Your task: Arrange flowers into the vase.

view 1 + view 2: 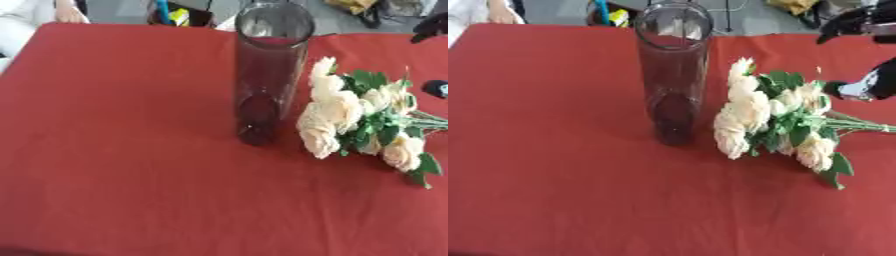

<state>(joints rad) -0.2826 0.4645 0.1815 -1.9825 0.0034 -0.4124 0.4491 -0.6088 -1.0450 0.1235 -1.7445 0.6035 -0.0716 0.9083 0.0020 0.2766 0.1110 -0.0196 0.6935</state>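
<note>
A tall clear glass vase (267, 75) stands upright on the red tablecloth (122, 150), a little right of the middle, with nothing in it. Just to its right a bunch of cream roses with green leaves (767, 115) lies flat on the cloth. The heads point toward the vase and the stems (864, 124) run off the right edge. My right hand (872, 82) shows at the right edge, beyond the flower heads and above the stems, its black fingers (846, 24) spread apart and holding nothing. My left hand shows in neither view.
Behind the table's far edge stands a dark container with blue and yellow things (178, 15). A person's hand and white sleeve (66, 14) rest at the far left corner. The cloth's left half and front are bare.
</note>
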